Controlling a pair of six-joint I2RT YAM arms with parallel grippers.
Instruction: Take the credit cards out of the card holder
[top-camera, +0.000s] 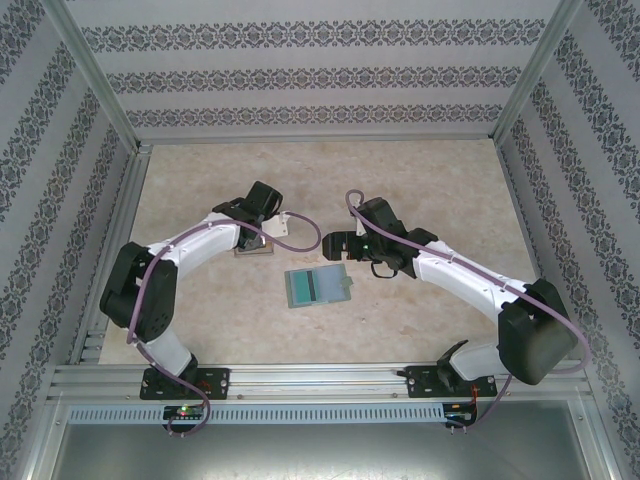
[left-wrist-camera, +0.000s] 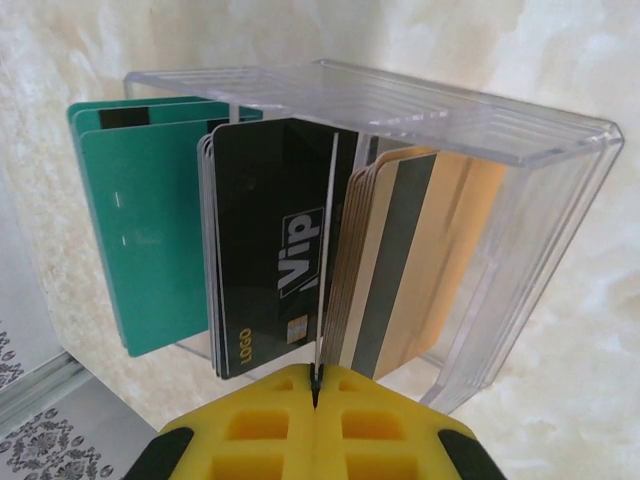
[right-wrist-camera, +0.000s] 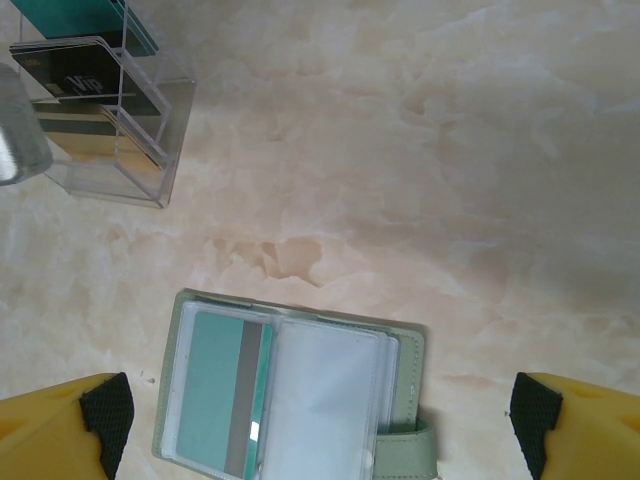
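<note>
The grey-green card holder lies open on the table, its tab at the right. A teal credit card with a grey stripe sits in its left pocket; the right pocket looks blank. My right gripper hovers open above the holder, its yellow fingertips wide apart. My left gripper is shut on a thin card seen edge-on, standing between the dark cards and the tan cards. In the top view the left gripper is at the box and the right gripper is above the holder.
A clear plastic box with compartments holds teal cards, dark cards and tan cards; it stands left of the holder and shows in the right wrist view. Patterned walls and metal rails enclose the marbled table.
</note>
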